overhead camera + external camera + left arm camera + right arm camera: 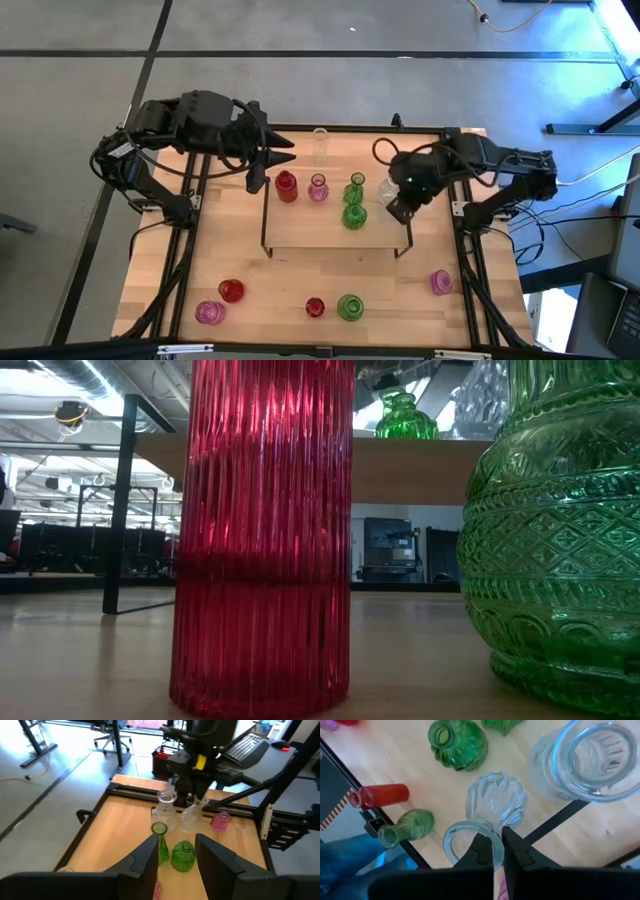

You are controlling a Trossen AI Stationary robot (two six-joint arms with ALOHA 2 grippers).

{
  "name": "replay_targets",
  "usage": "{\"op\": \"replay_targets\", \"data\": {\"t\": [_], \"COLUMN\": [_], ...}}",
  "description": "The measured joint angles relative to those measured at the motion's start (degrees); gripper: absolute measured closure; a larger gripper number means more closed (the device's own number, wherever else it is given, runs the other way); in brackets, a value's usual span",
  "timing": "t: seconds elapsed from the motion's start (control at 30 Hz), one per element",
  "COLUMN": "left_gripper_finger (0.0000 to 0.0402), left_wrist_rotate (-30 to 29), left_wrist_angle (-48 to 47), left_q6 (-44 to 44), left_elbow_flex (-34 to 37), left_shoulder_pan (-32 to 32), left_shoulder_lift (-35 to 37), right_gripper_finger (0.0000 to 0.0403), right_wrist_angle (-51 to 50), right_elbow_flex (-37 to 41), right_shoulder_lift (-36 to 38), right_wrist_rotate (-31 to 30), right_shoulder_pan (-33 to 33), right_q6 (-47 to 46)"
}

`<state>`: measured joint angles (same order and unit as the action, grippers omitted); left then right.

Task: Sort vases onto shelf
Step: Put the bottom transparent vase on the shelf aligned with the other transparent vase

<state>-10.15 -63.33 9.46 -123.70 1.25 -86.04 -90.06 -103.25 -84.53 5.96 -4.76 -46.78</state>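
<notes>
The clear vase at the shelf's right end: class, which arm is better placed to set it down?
The right gripper: its fingers already pinch the clear vase's rim over the shelf. The left gripper is open at the far end.

Both arms are matte black with chunky joints and looped black cables. The right arm (480, 165) shows a small green light, a yellow label in the left wrist view.

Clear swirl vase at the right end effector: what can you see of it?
The clear swirl vase is colourless glass with a round belly of twisted ribs, a short neck and a flared round rim. The right end effector pinches the rim wall. It sits at the right end of the shelf; whether it rests there or is lifted is unclear.
</notes>
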Motion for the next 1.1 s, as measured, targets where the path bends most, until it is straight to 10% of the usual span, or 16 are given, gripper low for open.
{"op": "replay_targets", "data": {"t": [1.1], "left_gripper_finger": [0.028], "left_wrist_rotate": [-0.2], "left_wrist_angle": [-0.5], "left_q6": [-2.4], "left_elbow_flex": [0.0], "left_shoulder_pan": [1.2], "left_shoulder_lift": [0.0], "right_gripper_finger": [0.0403], "right_wrist_angle": [0.2], "right_elbow_flex": [7.0], "right_shoulder_lift": [-0.5], "right_wrist_rotate": [0.4], "right_shoulder_pan": [2.3], "right_q6": [0.2]}}
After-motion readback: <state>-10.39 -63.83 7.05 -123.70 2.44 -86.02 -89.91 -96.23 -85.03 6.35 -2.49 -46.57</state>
